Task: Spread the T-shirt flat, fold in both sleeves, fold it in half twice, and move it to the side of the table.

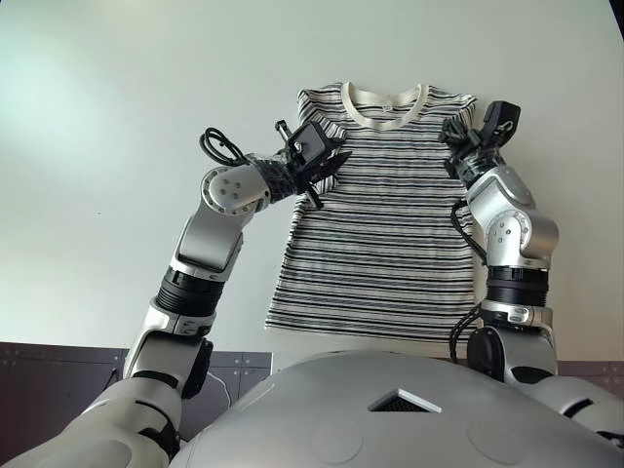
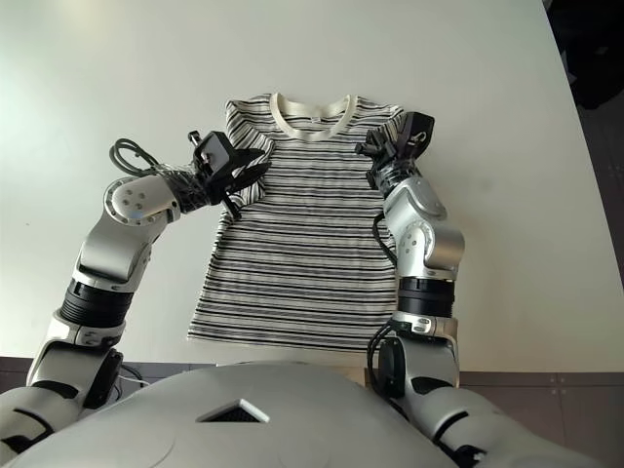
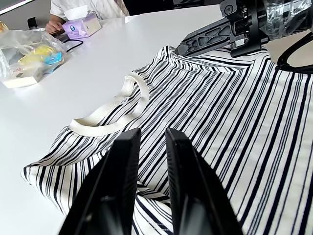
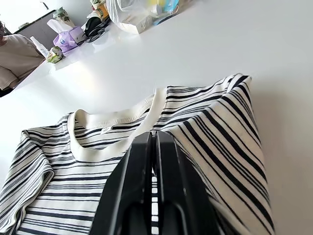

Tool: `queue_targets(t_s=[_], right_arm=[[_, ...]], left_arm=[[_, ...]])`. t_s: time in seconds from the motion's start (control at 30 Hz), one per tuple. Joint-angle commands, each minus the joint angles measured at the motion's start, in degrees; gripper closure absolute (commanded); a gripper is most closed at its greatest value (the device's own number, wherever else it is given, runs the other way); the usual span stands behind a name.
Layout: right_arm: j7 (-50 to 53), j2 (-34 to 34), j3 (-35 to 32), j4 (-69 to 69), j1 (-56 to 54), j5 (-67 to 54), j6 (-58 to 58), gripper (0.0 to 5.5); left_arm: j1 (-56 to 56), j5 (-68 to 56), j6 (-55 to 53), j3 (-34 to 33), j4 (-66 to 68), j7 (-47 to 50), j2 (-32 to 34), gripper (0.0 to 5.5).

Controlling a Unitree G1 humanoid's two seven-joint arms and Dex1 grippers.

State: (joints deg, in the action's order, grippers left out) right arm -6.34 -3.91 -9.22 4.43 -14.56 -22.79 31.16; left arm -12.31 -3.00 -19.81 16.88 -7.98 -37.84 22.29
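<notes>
The striped T-shirt (image 1: 375, 234) lies face up on the white table (image 1: 117, 97), close to the robot's edge, with its cream collar (image 1: 385, 102) pointing away from the robot and its hem nearest the body. The left sleeve is turned inward over the shoulder and the right one is still being folded in, so the garment reads as a plain, slightly tapering rectangle; the rest of the cloth lies fairly smooth. The left gripper (image 3: 152, 134) hangs low over the shirt's left shoulder, just inside the turned-in sleeve, and its two black fingers (image 3: 122, 181) stand a narrow gap apart with striped fabric visible beneath them (whether the tips actually touch the cloth cannot be made out). The right gripper (image 4: 154, 139) sits at the opposite shoulder, beside the collar and next to the folded edge of the right sleeve (image 4: 230, 122); its fingers are pressed together, pinching that sleeve's fabric between them. From the left wrist, that right claw (image 3: 210, 39) shows across the chest, at the shirt's far shoulder. Well beyond the collar, at the table's far end, stand a purple tissue box (image 3: 80, 27) and a clear plastic bag (image 3: 29, 54) of packets.
</notes>
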Motion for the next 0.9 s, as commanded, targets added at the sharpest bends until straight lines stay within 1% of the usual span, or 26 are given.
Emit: queue_targets(t_s=[0.03, 0.4, 0.63, 0.73, 0.8, 0.9], right_arm=[[0.27, 0.99, 0.62, -0.33, -0.8, 0.31, 0.11, 5.39], [1.83, 2.85, 2.88, -0.09, -0.01, 1.84, 1.68, 5.39], [1.57, 2.7, 4.7, -0.21, -0.35, 3.14, 1.8, 5.39], [1.05, 2.17, 5.43, -0.53, -0.55, 4.38, 1.58, 4.95], [-0.48, 2.12, 5.79, -2.34, -0.49, 3.39, 2.57, 4.56], [-4.65, 1.91, 6.54, -11.54, 0.94, -2.23, 8.47, 4.5]], left_arm=[[0.15, 0.71, -0.01, 0.28, -1.1, 0.5, -0.04, 4.56], [-0.3, 0.61, 0.32, 0.57, -0.8, 0.52, 0.05, 4.56], [-0.24, 0.71, 0.37, 0.5, -0.72, 0.71, 0.06, 4.56], [-0.01, 0.81, 0.42, 0.5, -0.82, 0.8, 0.19, 4.56], [0.13, 0.95, 0.52, 0.49, -0.72, 0.99, 0.2, 4.56], [0.43, 1.15, 0.61, 0.5, -0.76, 1.33, 0.2, 4.56]])
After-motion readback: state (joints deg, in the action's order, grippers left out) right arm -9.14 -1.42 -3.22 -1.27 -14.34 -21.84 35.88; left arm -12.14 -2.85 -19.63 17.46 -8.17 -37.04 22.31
